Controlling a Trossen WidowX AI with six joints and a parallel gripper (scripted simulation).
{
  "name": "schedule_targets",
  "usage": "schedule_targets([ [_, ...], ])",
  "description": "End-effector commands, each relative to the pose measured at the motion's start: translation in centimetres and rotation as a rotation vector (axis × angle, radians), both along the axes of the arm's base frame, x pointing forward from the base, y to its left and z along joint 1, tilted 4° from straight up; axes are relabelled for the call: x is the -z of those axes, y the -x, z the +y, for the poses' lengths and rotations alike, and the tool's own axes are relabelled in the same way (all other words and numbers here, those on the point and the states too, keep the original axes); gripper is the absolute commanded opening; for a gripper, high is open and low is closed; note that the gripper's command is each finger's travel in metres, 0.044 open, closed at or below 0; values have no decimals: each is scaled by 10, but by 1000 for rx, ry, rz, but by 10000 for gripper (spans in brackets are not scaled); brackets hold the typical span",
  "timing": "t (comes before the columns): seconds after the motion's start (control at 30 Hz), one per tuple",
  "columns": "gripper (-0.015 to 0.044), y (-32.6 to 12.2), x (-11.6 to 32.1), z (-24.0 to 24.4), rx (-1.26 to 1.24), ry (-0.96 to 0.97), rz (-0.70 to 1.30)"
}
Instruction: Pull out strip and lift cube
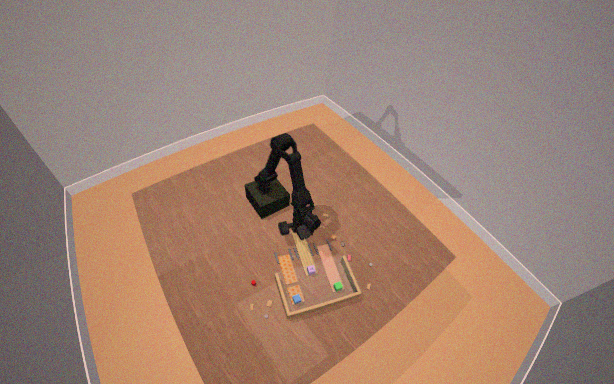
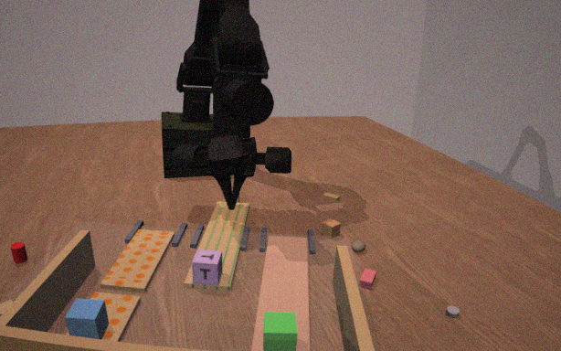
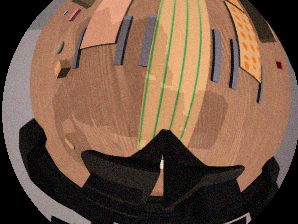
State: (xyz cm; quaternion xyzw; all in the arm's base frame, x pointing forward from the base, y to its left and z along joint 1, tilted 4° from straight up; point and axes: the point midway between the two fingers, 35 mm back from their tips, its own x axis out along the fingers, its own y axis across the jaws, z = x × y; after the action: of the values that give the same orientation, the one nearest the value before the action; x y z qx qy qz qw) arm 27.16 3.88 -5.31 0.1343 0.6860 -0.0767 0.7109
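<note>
The lilac cube (image 1: 311, 270) (image 2: 206, 268) marked T sits on the near end of the green-striped strip (image 1: 303, 252) (image 2: 229, 228) (image 3: 177, 75), which looks unbroken and reaches out between its guide bars toward the arm. My gripper (image 2: 231, 207) (image 3: 165, 133) is shut on the end of the green-striped strip. Its tips are at the strip's arm-side end. The orange-dotted strip (image 1: 287, 269) (image 2: 139, 260) (image 3: 246, 42) is split by a gap, its separate near piece (image 2: 119, 315) under a blue cube (image 1: 296, 299) (image 2: 87, 318). The pink strip (image 1: 328, 262) (image 2: 284, 279) (image 3: 106, 22) carries a green cube (image 1: 338, 286) (image 2: 280, 330).
Low wooden walls (image 1: 326, 306) (image 2: 354, 302) enclose three sides around the strips. Short dark guide bars (image 2: 179, 234) (image 3: 216, 55) flank the strips. An orange block (image 2: 331, 228) (image 3: 62, 69), a grey stone (image 2: 358, 246) and a pink block (image 2: 367, 278) lie outside; a red cylinder (image 1: 253, 283) (image 2: 18, 252) stands opposite.
</note>
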Motion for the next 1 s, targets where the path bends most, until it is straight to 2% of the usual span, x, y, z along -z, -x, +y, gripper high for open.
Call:
schedule_targets([
  [0.0, 0, 17, 6, 3, -4, 0, 37],
  [0.97, 0, 48, 6, 12, -4, 0, 39],
])
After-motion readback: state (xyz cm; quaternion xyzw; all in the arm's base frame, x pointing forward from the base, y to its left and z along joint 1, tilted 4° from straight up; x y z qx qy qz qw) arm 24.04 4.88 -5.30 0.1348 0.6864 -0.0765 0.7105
